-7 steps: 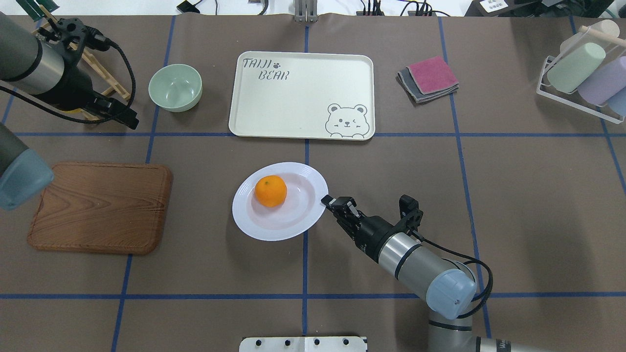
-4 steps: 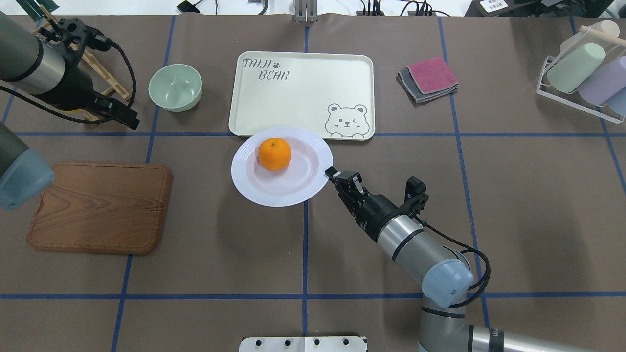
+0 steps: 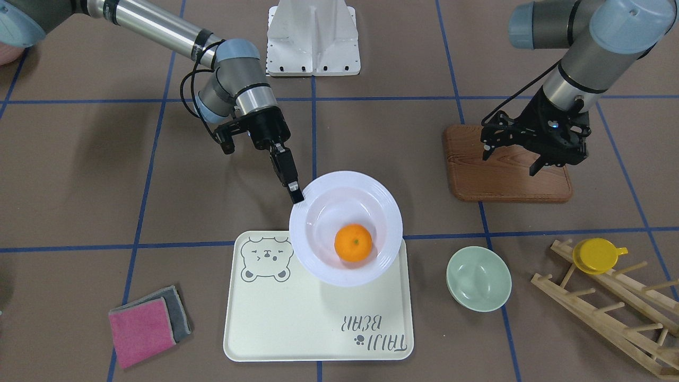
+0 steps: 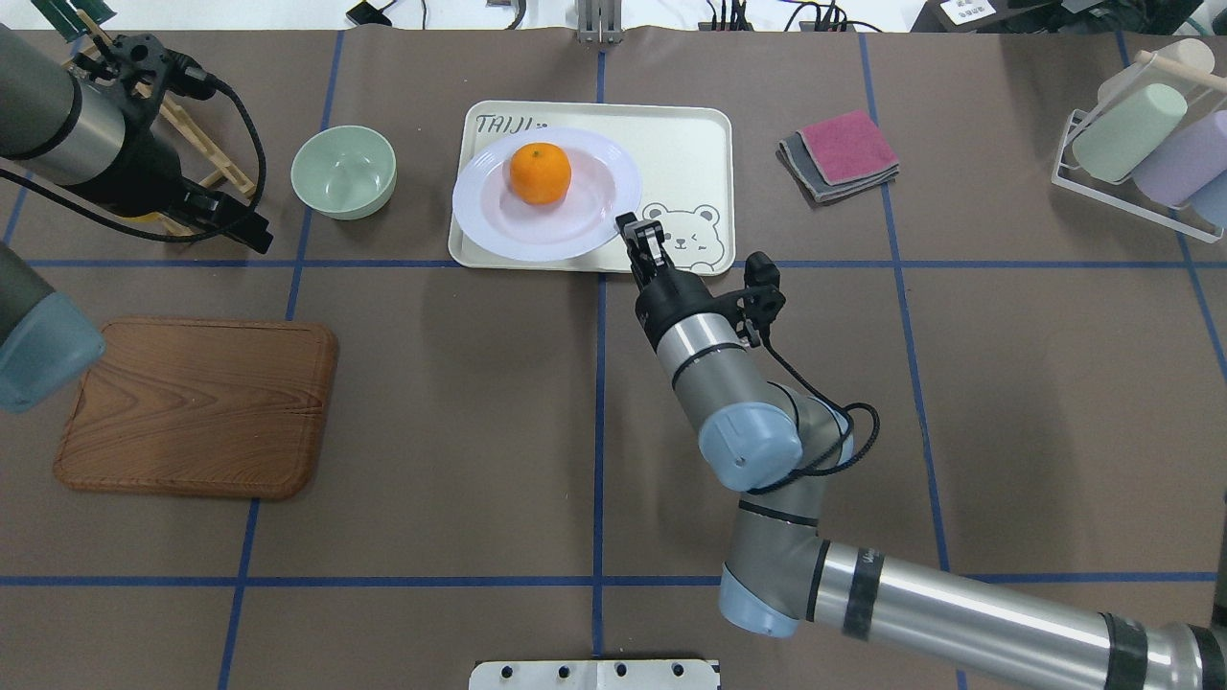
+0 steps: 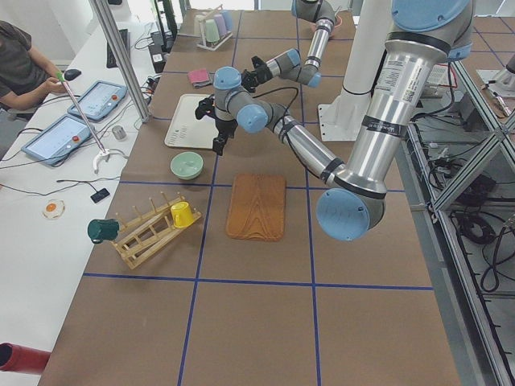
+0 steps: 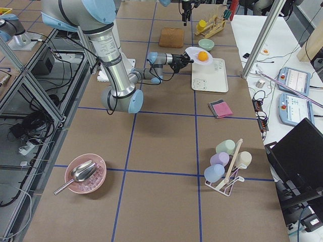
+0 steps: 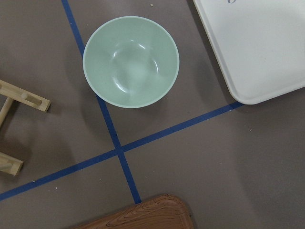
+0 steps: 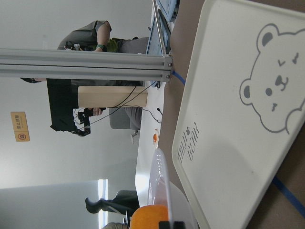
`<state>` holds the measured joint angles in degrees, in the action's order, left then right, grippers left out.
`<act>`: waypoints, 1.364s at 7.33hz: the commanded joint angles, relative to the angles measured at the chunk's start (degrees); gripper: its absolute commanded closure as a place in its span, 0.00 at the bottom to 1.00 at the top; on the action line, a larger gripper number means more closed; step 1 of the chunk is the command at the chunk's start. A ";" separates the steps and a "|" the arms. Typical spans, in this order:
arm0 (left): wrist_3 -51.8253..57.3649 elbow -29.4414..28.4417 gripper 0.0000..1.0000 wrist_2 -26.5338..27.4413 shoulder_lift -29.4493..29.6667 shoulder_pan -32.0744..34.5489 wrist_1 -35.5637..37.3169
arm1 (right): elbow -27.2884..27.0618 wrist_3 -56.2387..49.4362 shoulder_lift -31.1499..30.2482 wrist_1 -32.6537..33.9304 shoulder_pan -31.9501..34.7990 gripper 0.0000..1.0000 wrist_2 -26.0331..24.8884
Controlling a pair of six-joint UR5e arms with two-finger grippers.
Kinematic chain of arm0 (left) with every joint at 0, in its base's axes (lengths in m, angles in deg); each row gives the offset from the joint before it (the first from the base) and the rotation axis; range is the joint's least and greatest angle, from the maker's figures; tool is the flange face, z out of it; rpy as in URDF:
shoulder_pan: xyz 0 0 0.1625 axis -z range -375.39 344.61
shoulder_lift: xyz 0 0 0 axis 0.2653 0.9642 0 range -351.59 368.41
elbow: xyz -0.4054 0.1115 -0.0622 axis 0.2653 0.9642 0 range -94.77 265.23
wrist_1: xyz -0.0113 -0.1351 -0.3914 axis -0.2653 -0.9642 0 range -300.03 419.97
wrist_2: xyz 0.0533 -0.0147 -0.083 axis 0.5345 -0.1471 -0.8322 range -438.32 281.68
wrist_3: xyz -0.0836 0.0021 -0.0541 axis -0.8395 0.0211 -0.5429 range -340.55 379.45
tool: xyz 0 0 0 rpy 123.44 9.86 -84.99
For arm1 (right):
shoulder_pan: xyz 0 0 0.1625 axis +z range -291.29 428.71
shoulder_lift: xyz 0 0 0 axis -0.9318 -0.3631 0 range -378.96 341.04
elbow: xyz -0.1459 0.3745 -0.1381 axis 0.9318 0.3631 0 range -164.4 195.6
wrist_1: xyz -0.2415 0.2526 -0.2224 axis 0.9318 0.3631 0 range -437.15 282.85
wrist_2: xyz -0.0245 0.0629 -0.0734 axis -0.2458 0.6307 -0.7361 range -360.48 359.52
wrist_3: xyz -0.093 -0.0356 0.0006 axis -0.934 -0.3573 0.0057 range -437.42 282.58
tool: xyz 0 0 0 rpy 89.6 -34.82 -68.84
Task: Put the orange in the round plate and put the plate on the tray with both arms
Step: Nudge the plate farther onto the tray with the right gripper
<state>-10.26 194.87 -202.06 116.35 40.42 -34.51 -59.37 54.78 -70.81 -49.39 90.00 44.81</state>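
Note:
The orange (image 4: 540, 172) lies in the white round plate (image 4: 484, 225). My right gripper (image 4: 625, 226) is shut on the plate's near right rim. The plate hangs a little above the cream tray (image 4: 690, 144), over its left half, and casts a shadow on the tray (image 3: 297, 329). The front-facing view shows the same grip (image 3: 297, 197) on the plate (image 3: 318, 212) with the orange (image 3: 353, 242) inside. In the right wrist view the plate rim (image 8: 162, 191) shows edge-on above the tray (image 8: 228, 119). My left gripper (image 4: 251, 235) hovers open and empty at the far left, above the table.
A pale-green bowl (image 4: 344, 171) stands left of the tray. A wooden board (image 4: 196, 407) lies at the near left. Folded cloths (image 4: 842, 153) lie right of the tray. A cup rack (image 4: 1141, 144) stands at the far right. A wooden rack holds a yellow cup (image 3: 597, 254).
My right gripper has carried the plate with the orange away from the table's middle, forward to over the tray. The left arm has not moved.

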 commanded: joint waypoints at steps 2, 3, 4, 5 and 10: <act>0.00 0.05 0.01 -0.01 0.00 0.00 0.09 | 6.81 14.57 5.61 18.29 2.80 1.00 -2.84; 0.00 0.31 0.01 -0.01 0.00 0.00 0.09 | 10.25 16.32 7.45 18.38 2.71 1.00 -2.93; -0.09 0.48 0.01 -0.01 0.00 0.00 0.09 | 11.06 17.12 7.90 18.38 2.27 1.00 -3.02; 0.00 0.48 0.01 0.07 0.00 0.00 0.18 | 11.07 17.13 7.82 18.47 1.40 1.00 -3.10; -0.09 0.48 0.01 0.07 0.00 0.00 0.18 | 4.88 16.96 4.16 18.29 0.87 0.08 -3.20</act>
<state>-10.31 195.35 -201.98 116.35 40.43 -34.33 -50.66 72.24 -64.39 -31.08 91.12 41.41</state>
